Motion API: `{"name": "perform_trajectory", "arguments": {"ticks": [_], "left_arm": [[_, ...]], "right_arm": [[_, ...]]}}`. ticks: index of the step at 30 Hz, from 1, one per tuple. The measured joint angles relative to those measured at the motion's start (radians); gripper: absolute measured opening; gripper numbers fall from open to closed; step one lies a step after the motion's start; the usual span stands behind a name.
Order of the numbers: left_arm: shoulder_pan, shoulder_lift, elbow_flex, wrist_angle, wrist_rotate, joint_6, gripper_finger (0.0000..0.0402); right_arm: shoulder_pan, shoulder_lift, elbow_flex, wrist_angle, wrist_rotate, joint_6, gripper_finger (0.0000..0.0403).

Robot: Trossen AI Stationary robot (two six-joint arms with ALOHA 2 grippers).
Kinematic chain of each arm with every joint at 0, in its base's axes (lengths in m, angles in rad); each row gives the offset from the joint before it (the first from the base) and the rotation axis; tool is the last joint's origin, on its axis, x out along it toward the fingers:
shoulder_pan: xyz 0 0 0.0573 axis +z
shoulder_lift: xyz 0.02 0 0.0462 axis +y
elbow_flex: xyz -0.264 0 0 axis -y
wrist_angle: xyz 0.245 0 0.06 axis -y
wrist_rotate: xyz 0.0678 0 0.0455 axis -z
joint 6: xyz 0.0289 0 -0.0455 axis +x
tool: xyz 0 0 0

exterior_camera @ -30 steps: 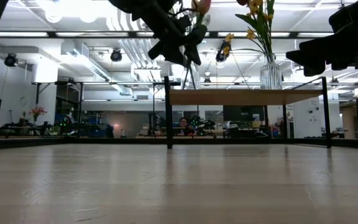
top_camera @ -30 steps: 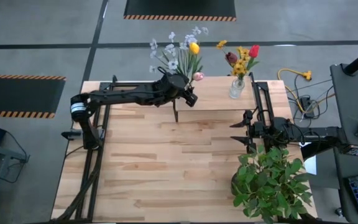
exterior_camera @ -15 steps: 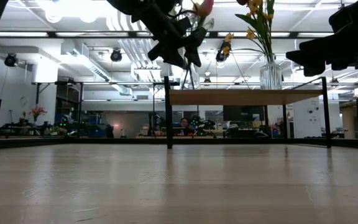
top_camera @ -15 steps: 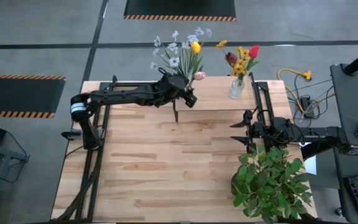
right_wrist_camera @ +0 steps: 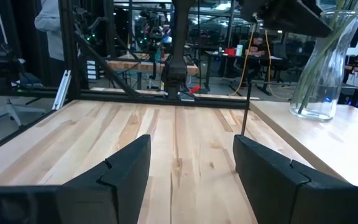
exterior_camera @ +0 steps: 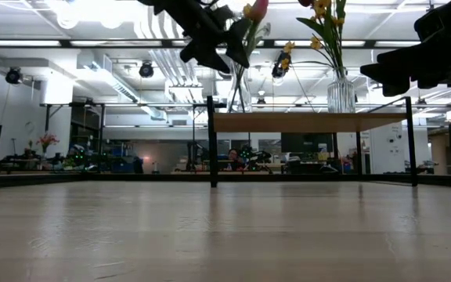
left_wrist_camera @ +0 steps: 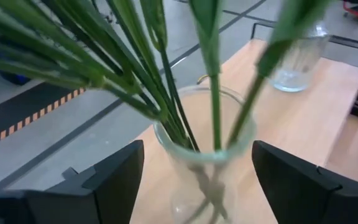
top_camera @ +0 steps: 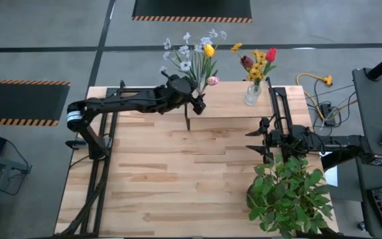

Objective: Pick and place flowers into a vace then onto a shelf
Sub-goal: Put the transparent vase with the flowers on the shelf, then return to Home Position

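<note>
A clear glass vase [left_wrist_camera: 185, 186] holds green-stemmed flowers [top_camera: 194, 56] with pale blue-white sprigs, a yellow head and a pink head. It stands on the left end of the shelf [top_camera: 234, 105], a light wood board on thin black legs. My left gripper [top_camera: 196, 103] is open and level with the vase. In the left wrist view its fingers [left_wrist_camera: 114, 180] stand one on either side of the glass, apart from it. A second vase [top_camera: 252, 94] with red, yellow and dark red flowers stands farther right on the shelf. My right gripper [top_camera: 249, 141] waits open over the table before the shelf.
A bushy green leafy plant [top_camera: 287, 196] stands at the table's near right corner, just in front of my right arm. The shelf [exterior_camera: 312, 121] runs along the far edge on black legs [exterior_camera: 211, 145]. Bare plank tabletop [top_camera: 171, 179] lies between the shelf and the near edge.
My left gripper has stayed at the vase and risen a little, opening wider. The vase and its flowers have stayed standing on the shelf.
</note>
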Motion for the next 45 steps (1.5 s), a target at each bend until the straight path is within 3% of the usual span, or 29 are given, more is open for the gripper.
{"name": "perform_trajectory", "arguments": {"ticks": [8, 14, 19, 22, 25, 31, 37, 45], "left_arm": [[-0.04, -0.142, -0.154, 0.009, 0.054, 0.027, 0.0282], [-0.132, -0.347, -0.478, 0.261, 0.119, 0.083, 0.0267], [-0.241, -0.531, -0.853, 0.673, 0.257, 0.245, 0.0204], [-0.257, -0.626, -1.043, 0.903, 0.367, 0.232, 0.0152], [-0.257, -0.724, -1.179, 1.018, 0.439, 0.183, 0.01], [-0.257, -0.944, -1.332, 1.026, 0.455, 0.189, 0.0011], [-0.257, -1.085, -1.455, 1.026, 0.494, 0.157, 0.0001], [-0.274, -1.173, -1.46, 0.898, 0.537, 0.22, 0.0]], "right_arm": [[0.0, 0.0, 0.0, -0.001, 0.0, 0.0, 0.0219], [0.0, 0.0, 0.0, -0.007, 0.0, -0.002, 0.0219], [0.0, 0.0, 0.0, -0.007, 0.002, -0.003, 0.0219], [0.0, 0.0, 0.0, -0.007, 0.002, -0.003, 0.0219], [0.0, 0.0, 0.0, -0.007, 0.003, -0.008, 0.0219], [0.0, 0.0, 0.0, -0.005, 0.006, 0.0, 0.0219], [0.0, -0.002, 0.031, -0.056, 0.082, 0.049, 0.0219], [0.0, -0.002, 0.026, -0.075, 0.079, 0.019, 0.0209]]}}
